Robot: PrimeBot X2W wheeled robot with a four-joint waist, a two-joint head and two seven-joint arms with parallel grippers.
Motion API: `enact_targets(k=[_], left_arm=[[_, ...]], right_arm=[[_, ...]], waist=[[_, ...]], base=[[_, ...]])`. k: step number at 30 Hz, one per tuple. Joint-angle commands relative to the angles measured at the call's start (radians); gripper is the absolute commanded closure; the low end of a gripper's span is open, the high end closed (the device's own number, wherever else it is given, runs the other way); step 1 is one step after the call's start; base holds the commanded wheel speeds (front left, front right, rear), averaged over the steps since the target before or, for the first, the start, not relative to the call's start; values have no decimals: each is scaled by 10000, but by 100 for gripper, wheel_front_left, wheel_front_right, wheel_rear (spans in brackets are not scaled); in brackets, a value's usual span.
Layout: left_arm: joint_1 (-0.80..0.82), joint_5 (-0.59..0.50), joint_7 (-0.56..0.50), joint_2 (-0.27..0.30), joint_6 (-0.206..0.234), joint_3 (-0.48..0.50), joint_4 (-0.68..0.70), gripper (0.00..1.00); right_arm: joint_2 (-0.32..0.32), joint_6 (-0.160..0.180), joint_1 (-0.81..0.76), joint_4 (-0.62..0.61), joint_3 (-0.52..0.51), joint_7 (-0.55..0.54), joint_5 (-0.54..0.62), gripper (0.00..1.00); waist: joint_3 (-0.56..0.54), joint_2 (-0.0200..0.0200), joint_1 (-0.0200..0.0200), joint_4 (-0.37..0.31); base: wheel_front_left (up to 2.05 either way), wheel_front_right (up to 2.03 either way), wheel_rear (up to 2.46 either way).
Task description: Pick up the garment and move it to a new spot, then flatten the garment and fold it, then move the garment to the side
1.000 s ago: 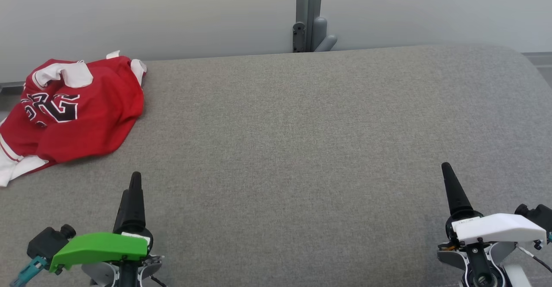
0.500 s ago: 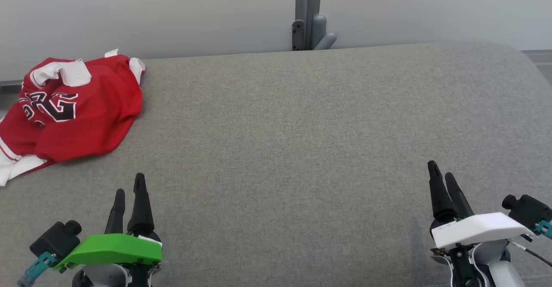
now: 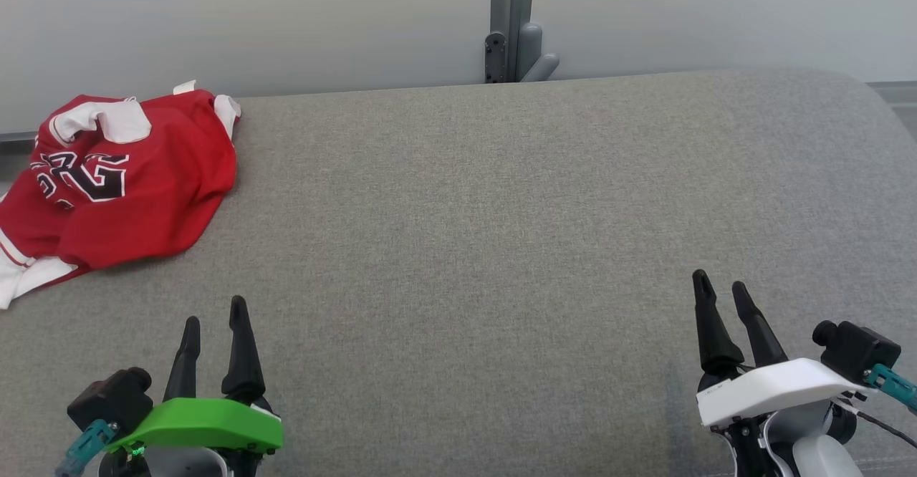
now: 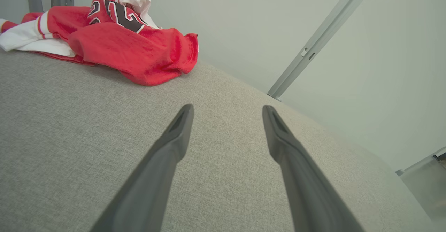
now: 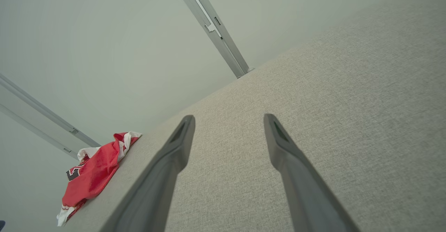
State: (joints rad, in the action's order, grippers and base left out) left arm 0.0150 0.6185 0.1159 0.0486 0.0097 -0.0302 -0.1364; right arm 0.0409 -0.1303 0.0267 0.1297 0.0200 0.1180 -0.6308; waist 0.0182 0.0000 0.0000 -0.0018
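Red jersey is bunched in a heap ahead of my left gripper and a bit out to its left, near but not touching. Both grippers have their fingers spread wide with nothing in them. Right gripper is well apart from the heap, clear across the grey padded surface, so I reckon left is the arm for the pickup. The heap's long axis runs diagonally, from the white trim nearest me away toward the far right. Head view gives me the outline and the number print, but its frame cuts off the left end. Left wrist view shows what I actually need: a plump rounded fold on the side facing the fingers, probably the easiest bite.
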Motion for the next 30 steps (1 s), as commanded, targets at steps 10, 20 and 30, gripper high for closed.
enact_targets(k=[10, 20, 30], left_arm=[[-115, -1398, 362, 237, 167, -292, 29, 0], [-190, -2259, 590, 258, 254, -372, 39, 0], [-311, -2922, 827, 186, 136, -271, -41, 0]], right_arm=[[75, -3, -104, -160, 229, 372, 1456, 0], [81, -4, -171, -207, 400, 594, 2431, 0], [92, -4, -258, -275, 532, 813, 3405, 0]], waist=[[-27, 0, 0, -22], [-23, 0, 0, -31], [-15, 0, 0, -21]], base=[[0, 0, 0], [0, 0, 0], [0, 0, 0]])
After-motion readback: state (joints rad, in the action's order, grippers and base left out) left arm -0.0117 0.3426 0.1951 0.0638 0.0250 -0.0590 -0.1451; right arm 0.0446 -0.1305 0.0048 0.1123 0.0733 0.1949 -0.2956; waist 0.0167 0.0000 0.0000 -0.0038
